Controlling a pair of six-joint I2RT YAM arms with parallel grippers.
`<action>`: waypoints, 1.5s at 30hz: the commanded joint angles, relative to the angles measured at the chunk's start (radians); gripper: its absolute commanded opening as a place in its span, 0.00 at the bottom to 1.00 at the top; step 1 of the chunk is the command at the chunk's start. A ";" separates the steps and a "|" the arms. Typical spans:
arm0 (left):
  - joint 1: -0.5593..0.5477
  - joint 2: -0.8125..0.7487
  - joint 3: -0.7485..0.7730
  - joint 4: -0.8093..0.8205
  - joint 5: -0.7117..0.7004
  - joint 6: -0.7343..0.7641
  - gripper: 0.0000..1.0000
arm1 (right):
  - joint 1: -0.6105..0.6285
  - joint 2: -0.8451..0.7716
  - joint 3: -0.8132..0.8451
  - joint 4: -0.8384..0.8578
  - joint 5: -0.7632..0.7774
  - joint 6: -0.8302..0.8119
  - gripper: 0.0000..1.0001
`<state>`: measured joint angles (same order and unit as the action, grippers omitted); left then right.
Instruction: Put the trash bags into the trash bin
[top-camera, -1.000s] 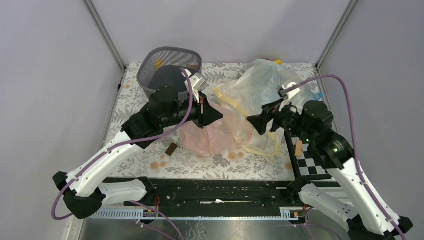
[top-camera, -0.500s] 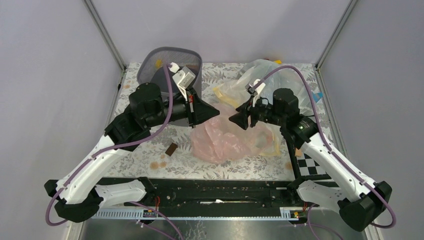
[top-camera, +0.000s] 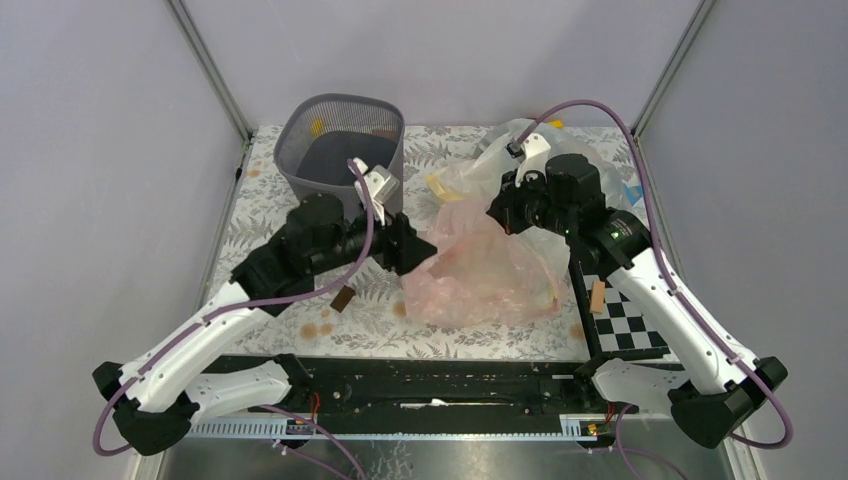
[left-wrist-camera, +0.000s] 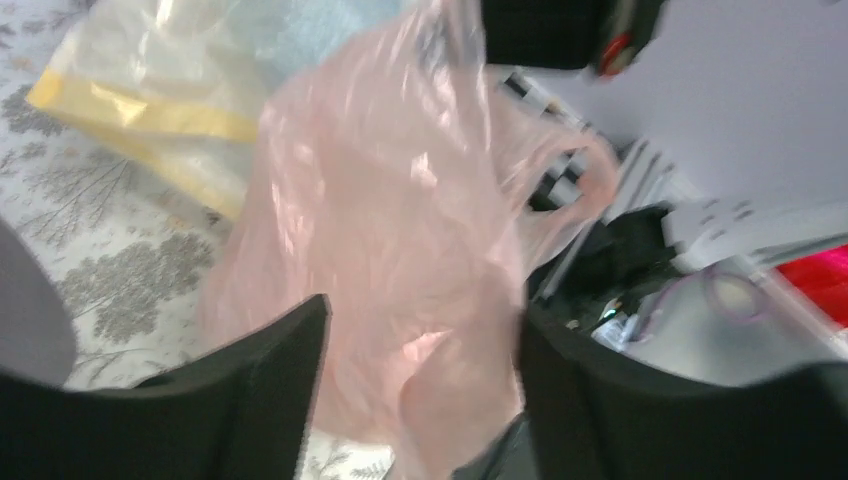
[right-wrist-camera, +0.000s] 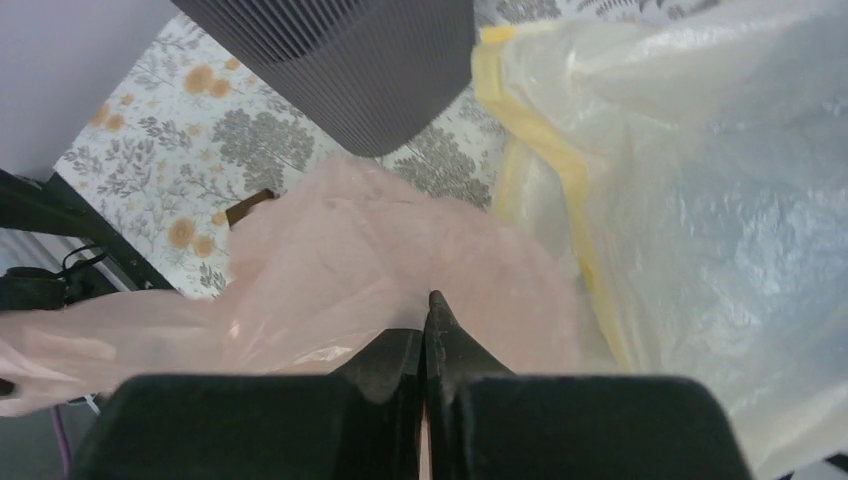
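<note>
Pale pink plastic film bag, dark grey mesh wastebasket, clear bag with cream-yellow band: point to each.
pale pink plastic film bag (top-camera: 490, 275), top external view, crumpled middle.
dark grey mesh wastebasket (top-camera: 345, 100), top external view, far rim.
clear bag with cream-yellow band (right-wrist-camera: 700, 180), right wrist view, clear film right of band.

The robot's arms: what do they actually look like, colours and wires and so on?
The left arm and right arm have smooth white shells on the lower links and bulky black joint housings further out. A purple cable loops along each. The left end effector and right end effector are matte black, each with two tapering fingers.
</note>
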<state>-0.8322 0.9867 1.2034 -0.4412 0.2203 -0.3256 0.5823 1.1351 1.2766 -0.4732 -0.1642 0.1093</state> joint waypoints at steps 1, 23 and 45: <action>0.002 -0.073 -0.165 0.170 -0.061 0.006 0.78 | 0.001 0.024 0.017 -0.152 0.081 0.074 0.00; -0.207 -0.097 -0.509 0.509 -0.463 0.067 0.99 | 0.001 0.147 0.031 -0.120 0.041 0.059 0.00; -0.265 0.102 -0.550 0.461 -0.738 0.086 0.02 | 0.001 0.119 0.039 -0.113 0.125 0.059 0.03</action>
<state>-1.0946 1.0916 0.5800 0.0372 -0.4507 -0.2291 0.5823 1.2934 1.2800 -0.6003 -0.1123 0.1658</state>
